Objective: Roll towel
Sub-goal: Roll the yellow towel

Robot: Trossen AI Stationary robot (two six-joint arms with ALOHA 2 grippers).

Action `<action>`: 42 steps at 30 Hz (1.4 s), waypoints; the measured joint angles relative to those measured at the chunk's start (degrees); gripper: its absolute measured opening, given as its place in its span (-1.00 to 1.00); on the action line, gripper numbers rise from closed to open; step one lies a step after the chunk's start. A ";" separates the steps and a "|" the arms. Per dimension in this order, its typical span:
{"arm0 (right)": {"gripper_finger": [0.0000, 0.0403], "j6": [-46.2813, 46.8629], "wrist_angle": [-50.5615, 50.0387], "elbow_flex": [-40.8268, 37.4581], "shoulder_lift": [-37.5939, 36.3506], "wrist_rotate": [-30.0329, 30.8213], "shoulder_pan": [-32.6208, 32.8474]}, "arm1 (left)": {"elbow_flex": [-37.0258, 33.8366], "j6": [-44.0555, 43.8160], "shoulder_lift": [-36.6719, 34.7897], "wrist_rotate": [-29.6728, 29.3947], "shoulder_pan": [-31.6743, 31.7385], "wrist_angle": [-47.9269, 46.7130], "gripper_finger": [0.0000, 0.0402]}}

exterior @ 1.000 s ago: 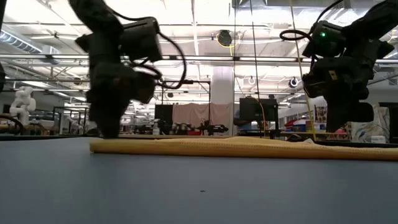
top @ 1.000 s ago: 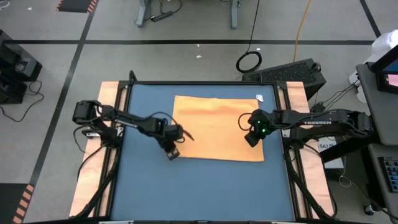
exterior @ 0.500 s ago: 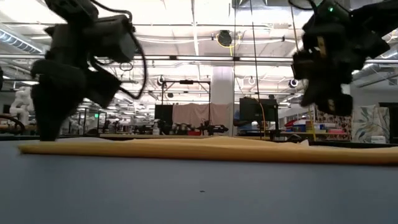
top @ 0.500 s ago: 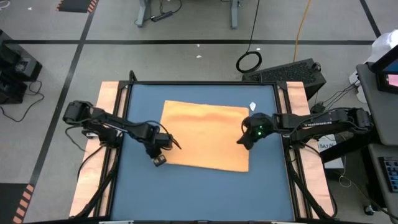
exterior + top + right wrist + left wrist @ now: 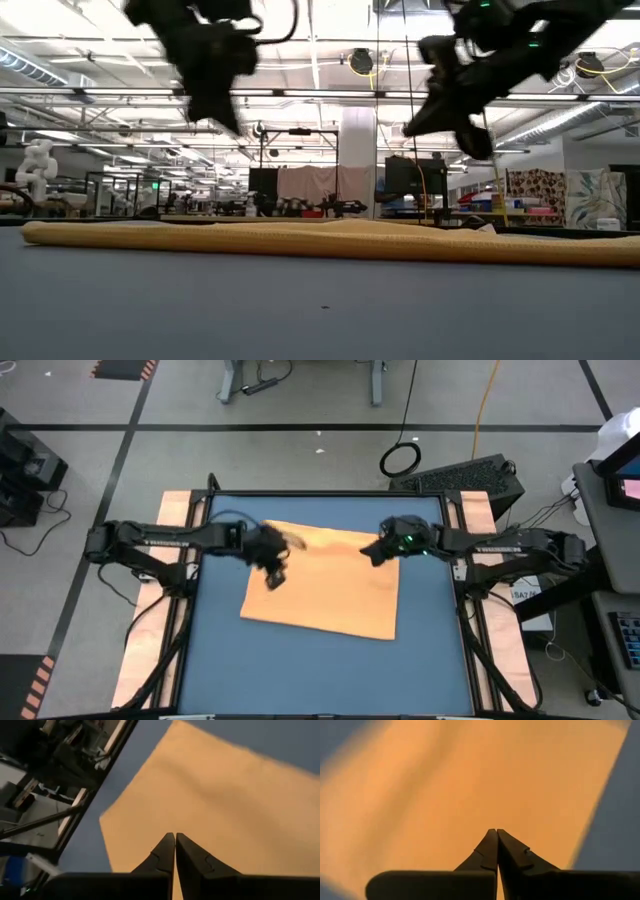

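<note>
Above the flat orange-yellow cloth towel (image 5: pixel 322 582), left gripper (image 5: pixel 273 567) and right gripper (image 5: pixel 377 550) hang closed, empty; they should open, then pinch one edge evenly.

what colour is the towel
Plain orange-yellow towel, no pattern; clearest in the high view.

Plain orange-yellow towel (image 5: pixel 325 585) on a blue table (image 5: pixel 330 665).

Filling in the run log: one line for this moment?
towel: flat, unrolled on table | left gripper: shut, raised above towel | right gripper: shut, raised above towel
</note>
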 joint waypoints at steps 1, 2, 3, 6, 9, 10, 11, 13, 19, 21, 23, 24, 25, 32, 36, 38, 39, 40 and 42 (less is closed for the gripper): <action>-0.96 -1.45 0.00 1.62 1.89 -0.72 -0.96 | 0.07 2.26 0.79 1.24 2.24 2.96 -0.98; -0.96 -2.54 -0.06 3.32 4.01 -1.18 -1.78 | 0.03 4.07 1.95 3.15 4.65 5.35 -0.98; -0.96 -3.75 0.28 5.23 6.59 -1.59 -2.76 | -0.03 5.51 3.26 5.29 6.94 7.52 -0.98; -0.96 -6.54 -0.46 9.05 13.80 -3.91 -5.41 | -0.01 9.05 8.24 10.20 13.06 10.96 -0.98; -0.96 -6.24 -1.13 11.63 20.64 -5.58 -7.72 | -0.08 12.09 14.13 11.21 17.48 10.82 -0.98; -0.96 -5.73 -1.20 12.19 22.87 -6.47 -8.37 | -0.08 12.31 15.86 11.26 18.73 10.93 -0.98; -0.96 -5.20 -0.93 12.57 24.87 -7.13 -8.91 | -0.08 12.30 17.25 11.36 19.85 10.53 -0.98; -0.96 -3.70 -1.26 12.62 28.14 -8.10 -9.82 | -0.05 12.26 20.15 11.48 21.15 10.14 -0.98; -0.96 1.06 -1.19 12.60 34.64 -8.66 -11.31 | -0.12 12.36 24.64 10.48 23.46 8.10 -0.98; -0.96 2.20 -0.21 12.59 34.72 -10.06 -12.05 | 0.11 12.39 24.18 10.43 23.75 6.91 -0.98; -0.96 2.56 2.22 12.58 33.63 -11.74 -12.62 | 0.38 12.39 22.25 10.26 24.06 4.35 -0.98; -0.96 2.64 2.91 12.58 32.55 -11.91 -12.73 | 0.72 12.40 20.84 10.26 24.09 3.33 -0.98; -0.96 2.67 3.65 12.60 31.16 -11.64 -12.83 | 1.05 12.31 19.32 10.27 24.08 3.96 -0.98; -0.96 -1.64 5.37 12.62 28.69 -4.10 -12.78 | 1.06 14.74 13.58 19.56 22.72 13.69 -0.98; -0.96 -6.09 5.21 12.62 31.75 -5.81 -12.49 | 0.98 20.09 16.97 26.48 20.98 15.76 -0.98; -0.96 -6.62 4.00 12.62 33.56 -6.89 -12.15 | 0.95 21.23 19.49 27.02 20.03 15.91 -0.98; -0.96 -6.59 3.18 12.62 34.30 -6.81 -12.06 | 0.95 21.29 20.62 26.77 19.87 15.69 -0.98; -0.96 -6.44 2.37 12.62 35.06 -6.51 -12.05 | 0.95 21.23 21.87 25.52 19.74 15.14 -0.98; -0.96 -5.70 1.00 12.62 36.20 -5.60 -12.20 | 0.95 21.01 24.25 21.36 19.81 13.08 -0.98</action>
